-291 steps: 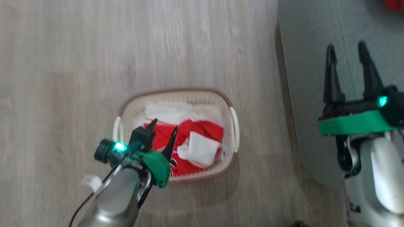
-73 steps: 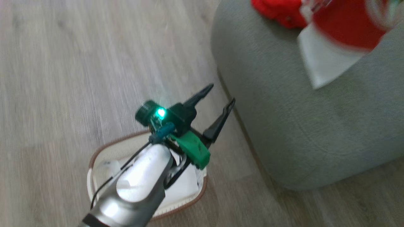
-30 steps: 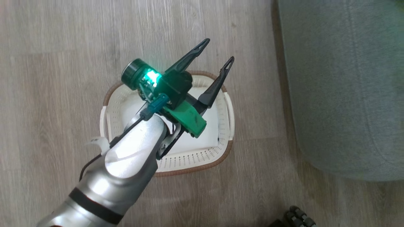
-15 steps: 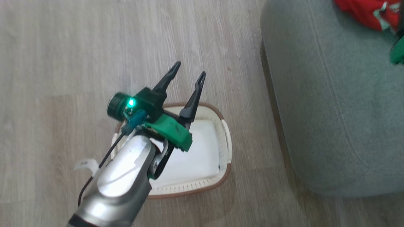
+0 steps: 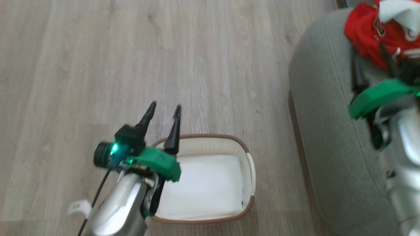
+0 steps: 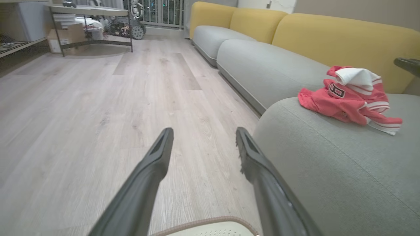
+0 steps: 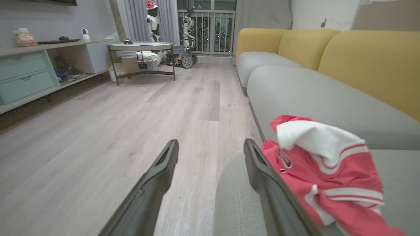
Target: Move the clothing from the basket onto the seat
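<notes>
The clothing (image 5: 370, 32) lies in a red and white heap on the grey-green seat (image 5: 325, 131). In the left wrist view the clothing (image 6: 347, 101) sits on the seat (image 6: 328, 173) at the right. My right gripper (image 5: 367, 49) hovers open over the seat just before the clothing (image 7: 321, 164), with nothing between its fingers (image 7: 262, 173). The basket (image 5: 251, 170) stands on the floor left of the seat with a flat white liner (image 5: 203, 186) inside. My left gripper (image 5: 165, 108) is open and empty above the basket's left end, fingers (image 6: 154, 164) pointing out over the floor.
Pale wood floor (image 5: 131, 59) spreads left of and beyond the basket. More grey cushions (image 7: 311, 95) with yellow backs (image 7: 367, 62) run along the right. Far off stand a round table (image 7: 141, 47), a shelf unit with teal drawers (image 7: 23, 78) and other robots (image 7: 188, 29) by the window.
The head camera has shifted. The red garments seen in the basket earlier now lie on the seat. My right gripper has come into view beside them; the left arm has risen.
</notes>
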{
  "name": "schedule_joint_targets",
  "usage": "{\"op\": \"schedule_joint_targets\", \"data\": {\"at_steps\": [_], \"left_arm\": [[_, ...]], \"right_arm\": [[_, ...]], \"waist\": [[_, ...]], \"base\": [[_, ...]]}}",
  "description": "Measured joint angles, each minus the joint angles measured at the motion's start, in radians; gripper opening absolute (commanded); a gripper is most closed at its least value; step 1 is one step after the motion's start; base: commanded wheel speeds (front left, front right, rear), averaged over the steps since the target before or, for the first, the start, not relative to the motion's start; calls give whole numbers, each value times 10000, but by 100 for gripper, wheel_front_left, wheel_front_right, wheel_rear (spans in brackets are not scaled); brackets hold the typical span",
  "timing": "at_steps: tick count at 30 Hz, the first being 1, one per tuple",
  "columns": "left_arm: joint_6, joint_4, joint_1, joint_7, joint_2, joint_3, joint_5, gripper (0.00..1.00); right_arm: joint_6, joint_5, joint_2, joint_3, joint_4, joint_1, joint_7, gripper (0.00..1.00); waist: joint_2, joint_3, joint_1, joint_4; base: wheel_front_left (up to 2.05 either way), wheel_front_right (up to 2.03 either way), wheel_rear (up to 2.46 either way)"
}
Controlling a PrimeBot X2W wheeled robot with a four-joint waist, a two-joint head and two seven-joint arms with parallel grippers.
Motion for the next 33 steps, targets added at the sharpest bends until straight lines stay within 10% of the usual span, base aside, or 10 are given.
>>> {"op": "schedule_joint_targets", "data": {"at_steps": [16, 33], "left_arm": [[522, -1220, 3299, 0, 476, 1776, -27, 100], [621, -2389, 5255, 0, 334, 3473, 426, 100]], "right_arm": [[2, -1329, 2123, -652, -3147, 4241, -2, 100], [0, -562, 2311, -731, -4614, 6544, 0, 100]], "waist": [[0, -1419, 0, 729], [0, -1989, 0, 734]], "base": [[0, 0, 0], [0, 0, 0]]}}
